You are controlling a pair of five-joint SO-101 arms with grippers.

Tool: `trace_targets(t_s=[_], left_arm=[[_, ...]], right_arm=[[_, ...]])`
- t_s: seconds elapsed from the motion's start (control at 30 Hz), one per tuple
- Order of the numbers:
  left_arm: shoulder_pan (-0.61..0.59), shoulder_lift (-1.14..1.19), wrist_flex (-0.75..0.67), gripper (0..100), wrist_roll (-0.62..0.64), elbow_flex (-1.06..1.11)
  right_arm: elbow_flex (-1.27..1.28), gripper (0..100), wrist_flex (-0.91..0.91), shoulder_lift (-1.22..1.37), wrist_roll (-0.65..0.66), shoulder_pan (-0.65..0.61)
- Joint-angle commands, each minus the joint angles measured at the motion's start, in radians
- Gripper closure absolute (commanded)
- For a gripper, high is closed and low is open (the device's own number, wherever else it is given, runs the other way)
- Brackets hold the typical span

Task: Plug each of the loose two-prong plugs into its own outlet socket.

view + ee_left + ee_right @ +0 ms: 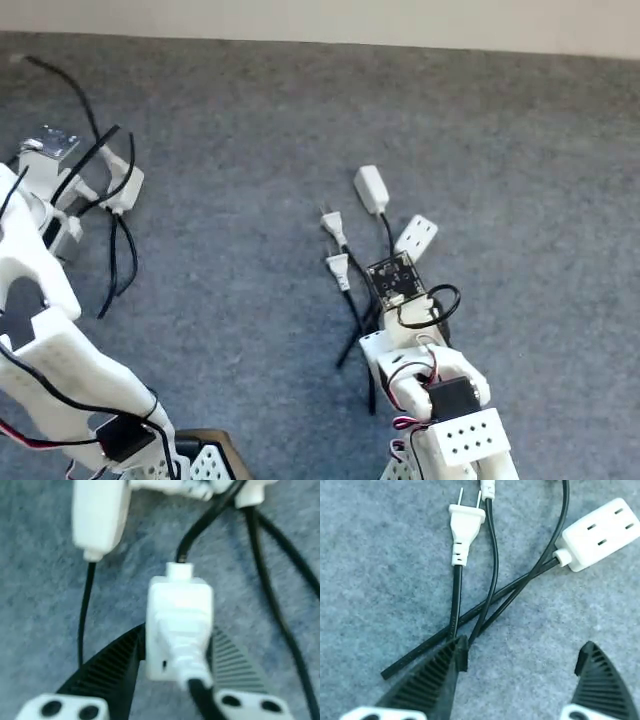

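Plug: two-prong plug [465, 522] lies flat on worktop [375, 580], near outlet socket [598, 533].
Axis: along its cord; prongs point away from right pincer [522, 655].
Handling: likely light, rigid; cord springy; grip the body's sides.
Right pincer: open above crossed cords [490, 580].
Left pincer [177, 635]: opening around socket block [180, 605].

A plug [488, 489] is cut off by the picture's edge.

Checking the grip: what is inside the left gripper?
A white connector block, black cord at each end, sits between the left gripper's fingers. Its flanks against them and its underside are covered.
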Motion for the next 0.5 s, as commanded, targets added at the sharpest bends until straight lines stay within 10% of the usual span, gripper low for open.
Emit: trace_targets(t_s=[0.0,0.23,0.47], left_arm=[[-0.005,-0.024,0.135,67,-0.011,-0.113],[0.125,-0.076,0.348,68,-0.005,-0.239],[0.501,-0.140,0.474,68,0.141,-0.282]], right_arm=[[-0.005,67.0,-0.019,-0.008,-0.012,0.004],[-0.013,67.0,-0.012,-0.005,-0.014,0.024],[-0.097,67.0,-0.012,-0.005,-0.038,0.334]])
